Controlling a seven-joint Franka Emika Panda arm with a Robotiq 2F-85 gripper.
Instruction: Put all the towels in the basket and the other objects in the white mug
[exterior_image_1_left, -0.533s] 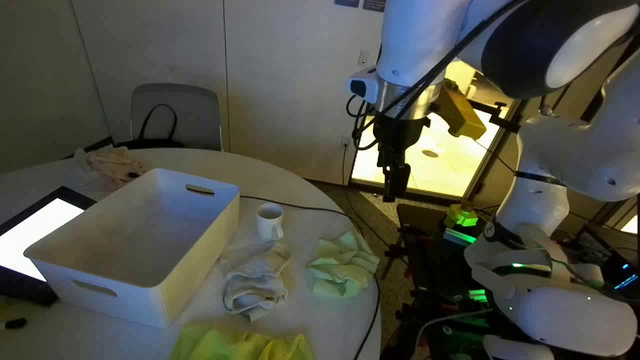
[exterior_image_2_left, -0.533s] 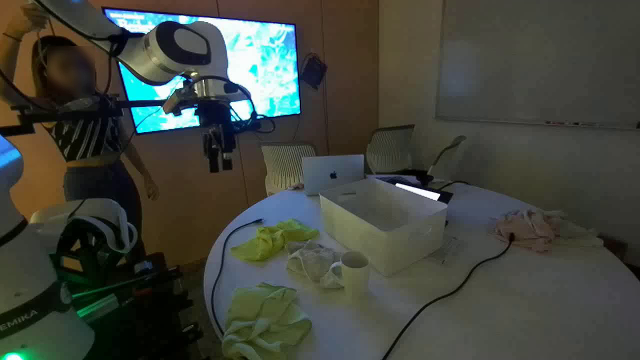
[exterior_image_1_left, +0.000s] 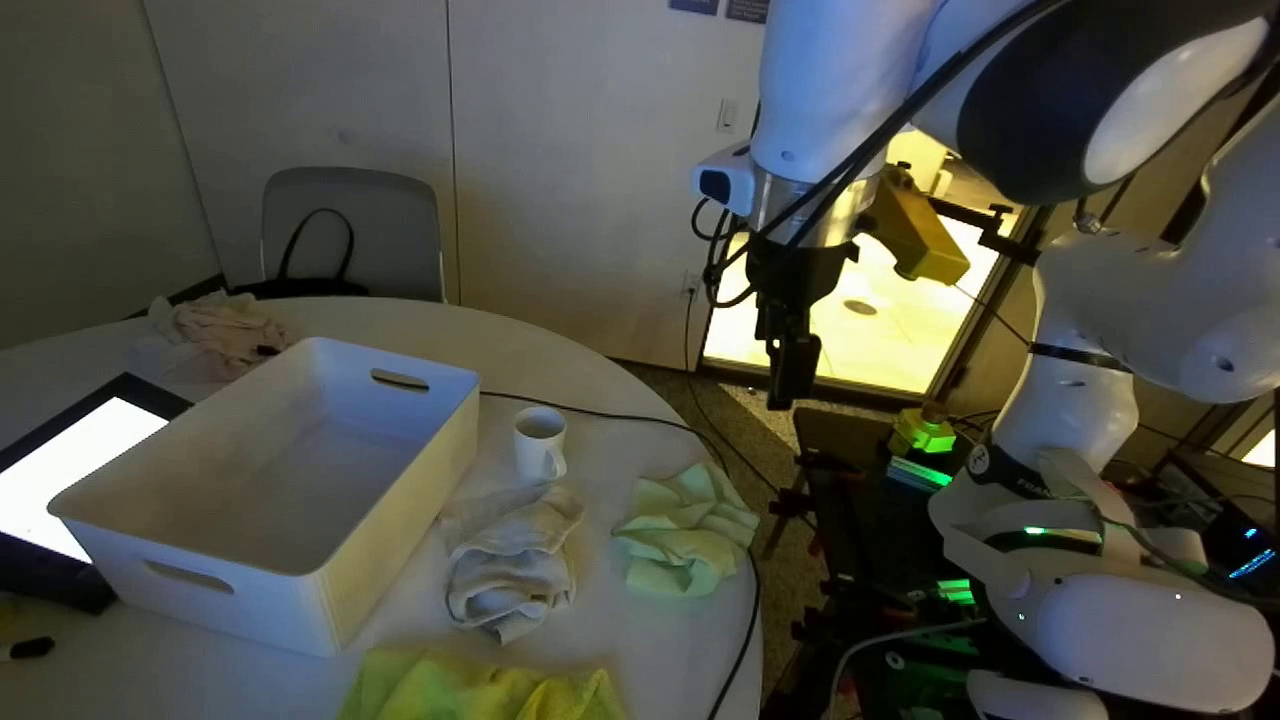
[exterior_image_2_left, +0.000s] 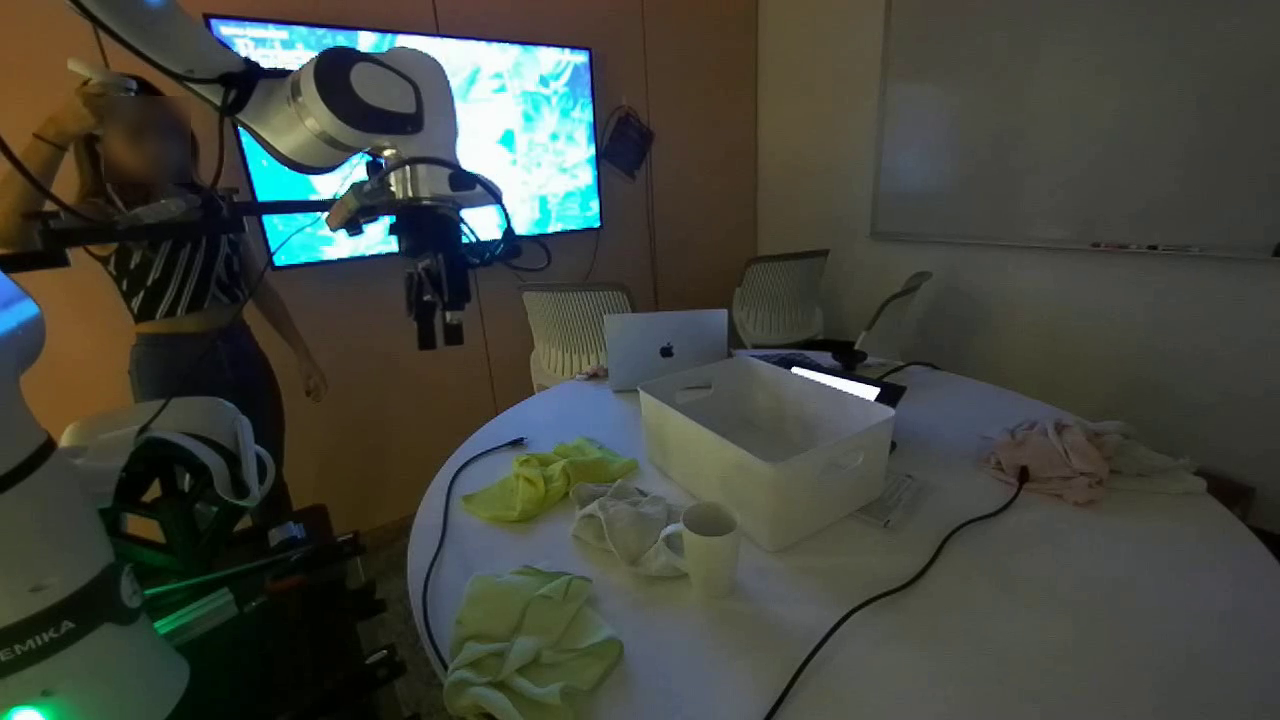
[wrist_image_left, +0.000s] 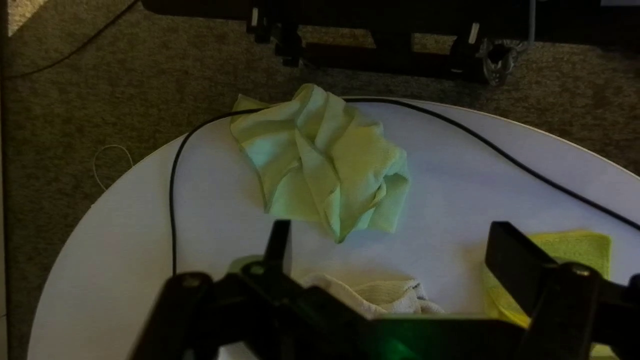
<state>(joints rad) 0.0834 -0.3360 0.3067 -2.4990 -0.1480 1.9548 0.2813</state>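
Observation:
High above the table's edge hangs my gripper, well clear of every cloth. Its fingers stand wide apart in the wrist view, nothing between them. A pale green towel lies crumpled by the table rim, ahead of the fingertips. The whitish-grey towel sits beside the basket, partly hidden behind the gripper in the wrist view. A yellow-green towel is spread nearby. In both exterior views the basket looks empty. The white mug stands upright beside the grey towel, out of the wrist view.
Black cables run across the round table. A pinkish cloth bundle lies beyond the basket. Behind the basket are a laptop and a dark-framed bright screen. A person stands near the arm.
My gripper has sunk very slightly. The towels, mug and basket have stayed put. The person's raised hand has shifted.

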